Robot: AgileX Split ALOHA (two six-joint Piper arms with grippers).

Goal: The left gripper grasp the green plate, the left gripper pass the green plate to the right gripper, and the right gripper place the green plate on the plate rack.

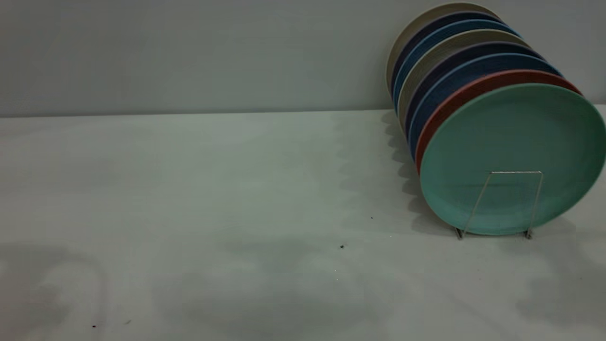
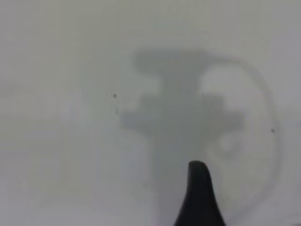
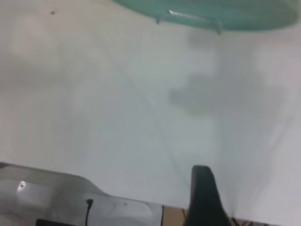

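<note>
The green plate (image 1: 511, 142) stands upright at the front of a row of plates in the plate rack (image 1: 516, 172), behind the rack's front wire loop, at the right of the table. Neither arm shows in the exterior view. In the left wrist view only a black tip of my left gripper (image 2: 200, 193) shows, above bare table and its own shadow. In the right wrist view a black tip of my right gripper (image 3: 203, 197) shows, well away from the green plate (image 3: 225, 9) and the rack wire (image 3: 188, 16). Neither gripper holds anything that I can see.
Behind the green plate stand a salmon-pink plate (image 1: 454, 102), several blue plates (image 1: 440, 80) and beige plates (image 1: 416, 28). The white table (image 1: 213, 189) runs to a grey back wall. A grey metal part (image 3: 56, 197) lies by the table edge in the right wrist view.
</note>
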